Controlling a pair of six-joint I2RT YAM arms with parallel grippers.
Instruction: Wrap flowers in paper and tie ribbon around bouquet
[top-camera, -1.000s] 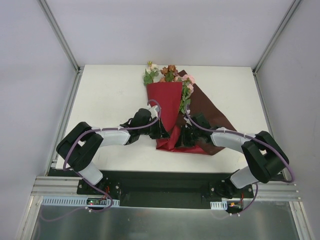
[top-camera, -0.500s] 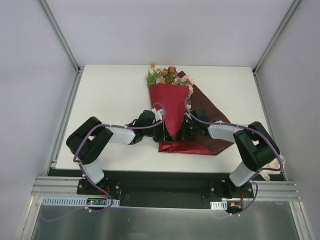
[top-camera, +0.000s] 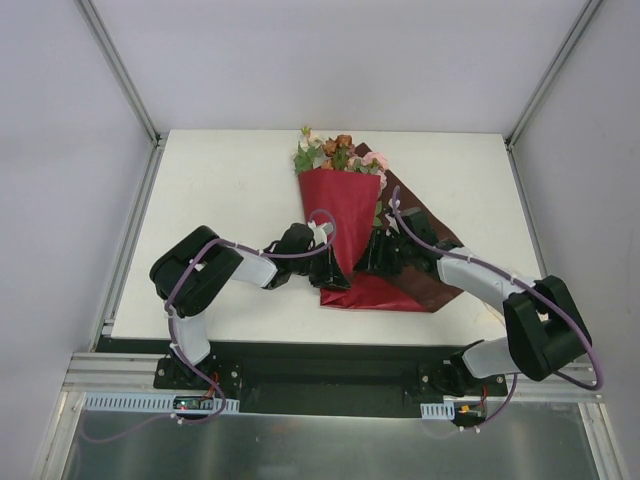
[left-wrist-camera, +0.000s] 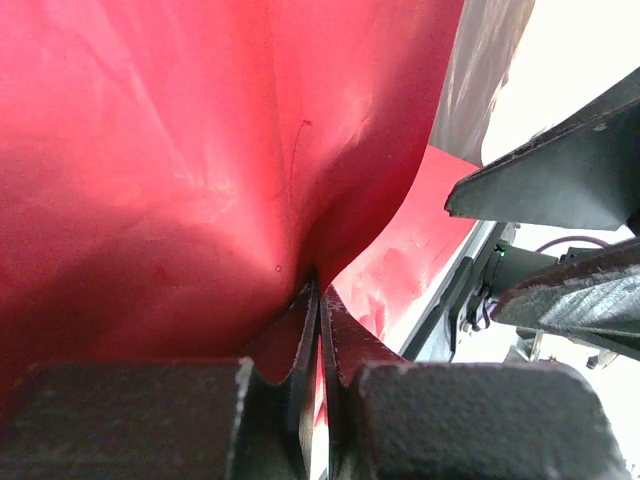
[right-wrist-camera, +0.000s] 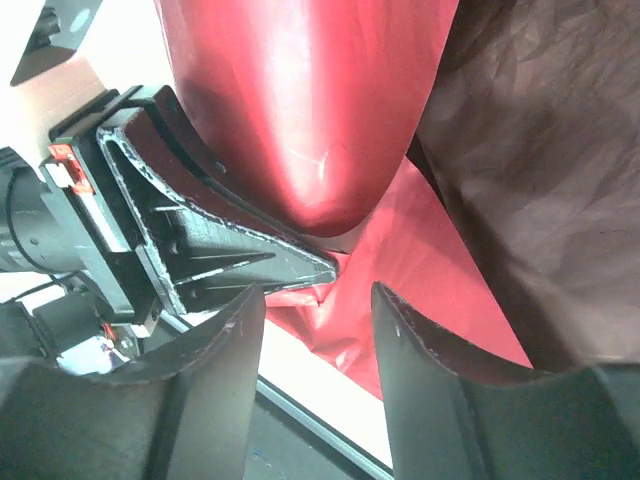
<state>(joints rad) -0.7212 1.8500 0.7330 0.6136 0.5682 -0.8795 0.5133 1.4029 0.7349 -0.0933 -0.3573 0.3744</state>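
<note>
The bouquet lies mid-table: pink, cream and rust flowers (top-camera: 335, 152) stick out of the far end of a cone of dark red paper (top-camera: 341, 208). The paper's free flap spreads to the right, dull underside up (top-camera: 425, 235). My left gripper (top-camera: 333, 272) is shut on the cone's narrow near end; the paper (left-wrist-camera: 200, 150) is pinched between its fingers (left-wrist-camera: 318, 312). My right gripper (top-camera: 379, 258) stands open just right of the cone, nothing between its fingers (right-wrist-camera: 316, 300), facing the left gripper (right-wrist-camera: 230, 245) and the paper (right-wrist-camera: 300, 110). The ribbon is out of view.
The white table (top-camera: 220, 200) is bounded by metal frame posts at the left (top-camera: 125, 250) and right (top-camera: 530, 200). Its near edge and the arms' base rail (top-camera: 330, 375) lie on the near side of the grippers.
My right gripper has opened and let go of the paper, and its arm has swung out to the right. The left gripper stays shut on the cone, which has shifted slightly.
</note>
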